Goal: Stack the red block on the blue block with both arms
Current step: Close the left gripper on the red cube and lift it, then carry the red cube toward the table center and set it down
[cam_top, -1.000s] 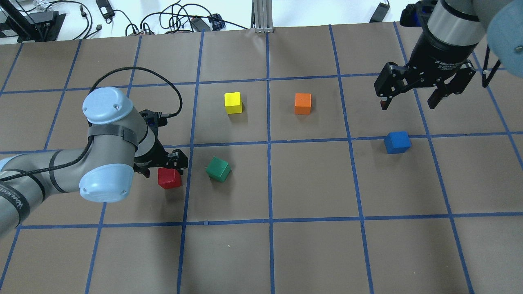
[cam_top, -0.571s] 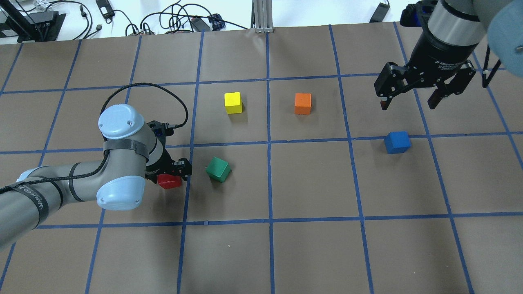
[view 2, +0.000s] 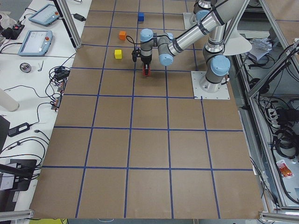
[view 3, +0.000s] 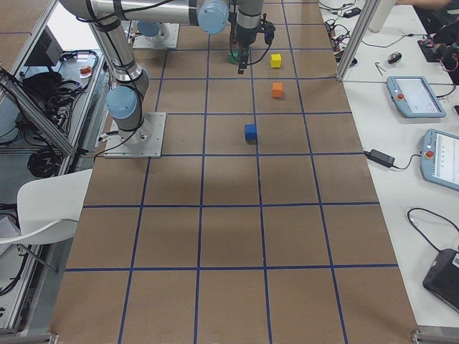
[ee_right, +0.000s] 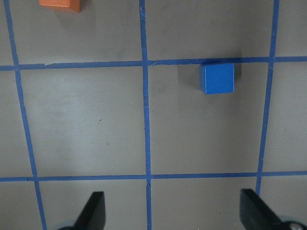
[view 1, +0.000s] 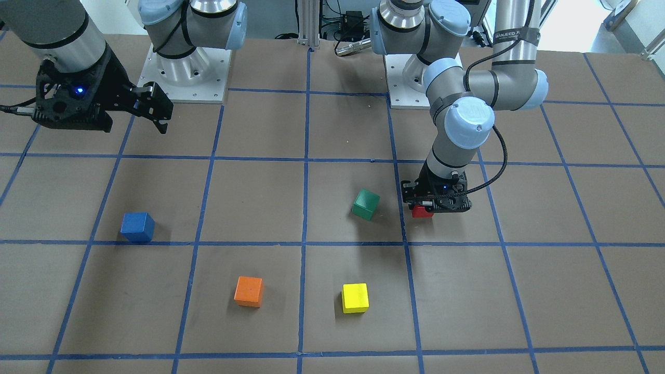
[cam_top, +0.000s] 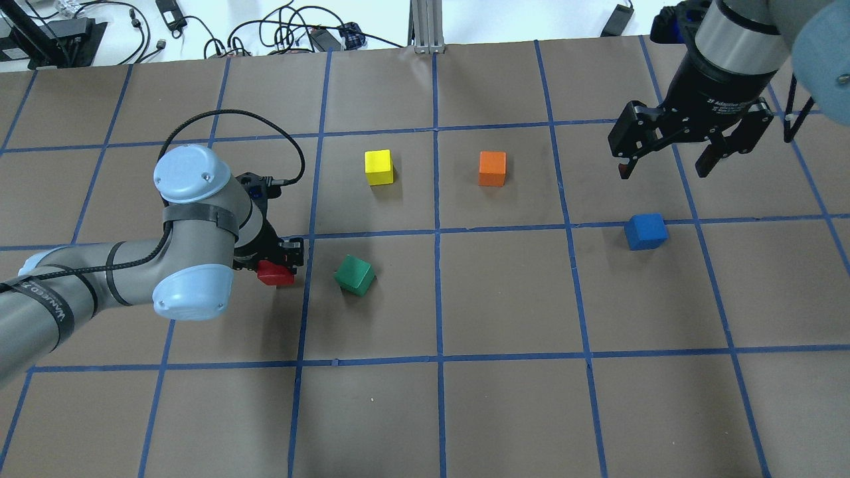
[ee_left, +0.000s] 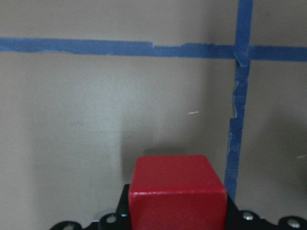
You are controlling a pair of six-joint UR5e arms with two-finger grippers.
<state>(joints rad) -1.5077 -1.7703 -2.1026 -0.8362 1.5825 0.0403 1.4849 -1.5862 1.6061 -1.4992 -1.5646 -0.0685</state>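
The red block (cam_top: 275, 273) sits between the fingers of my left gripper (cam_top: 279, 260), which is shut on it, left of the table's middle. It shows under the gripper in the front view (view 1: 422, 211) and fills the bottom of the left wrist view (ee_left: 177, 196), with its shadow on the brown paper behind it. The blue block (cam_top: 645, 231) rests on the table at the right, on the left in the front view (view 1: 137, 227). My right gripper (cam_top: 664, 169) is open and empty, held high beyond the blue block (ee_right: 217, 78).
A green cube (cam_top: 354, 275) lies tilted just right of the red block. A yellow cube (cam_top: 378, 166) and an orange cube (cam_top: 492, 168) stand farther back, near the middle. Blue tape lines grid the brown table cover. Cables lie beyond the far edge.
My left arm came down over the red block, closed on it, and has drawn it slightly back and up. The right arm and the other cubes have not moved.
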